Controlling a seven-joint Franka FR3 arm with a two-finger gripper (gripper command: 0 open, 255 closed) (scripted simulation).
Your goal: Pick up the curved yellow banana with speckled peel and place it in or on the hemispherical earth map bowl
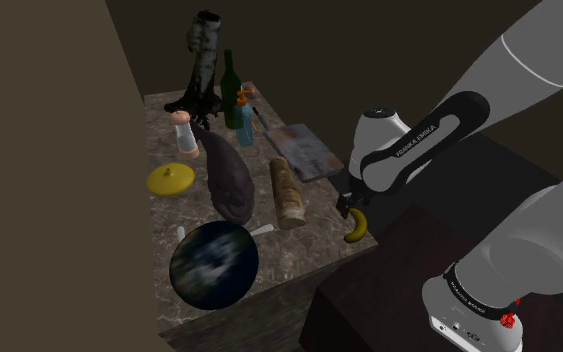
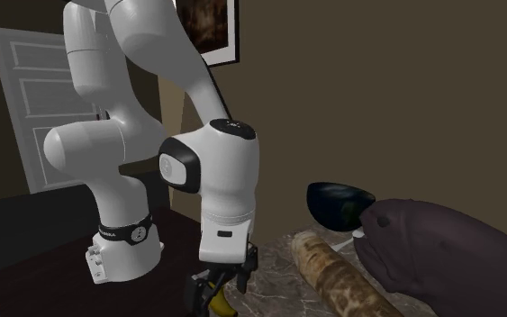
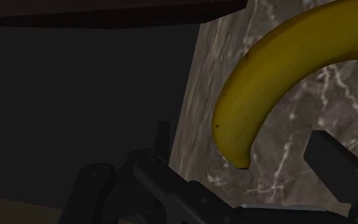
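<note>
Marbled stone tops the table (image 1: pixel 194 212). Reading the shoulder view from its left, the bowl (image 1: pixel 214 265) comes after a yellow lid. It is dark blue with pale map patches and sits near the table's front edge, with a white spoon (image 1: pixel 259 230) just beside it. Next comes a mottled brown loaf-shaped cylinder (image 1: pixel 287 192), which lies between the bowl and the arm's working spot. Further right, the yellow banana (image 1: pixel 355 226) is at the table's edge nearest the stand (image 1: pixel 389 290). The gripper (image 1: pixel 347 207) hangs directly over the banana.

In the wrist view the 2 black fingers (image 3: pixel 336 162) stand apart with the banana's tapered end between them. Neither finger touches the peel, so the jaws are open and hold nothing. The banana seems to rest on the marble, close to where the tabletop drops away.

The step in hand looks like the approach to the grasp, and the pick itself is not yet made. The next move probably calls for lowering a little and settling the jaws on the thicker body rather than the tip, then closing firmly. After that the banana needs a lift high enough to clear the cylinder before it is carried toward the shoulder view's left, to the bowl.
</note>
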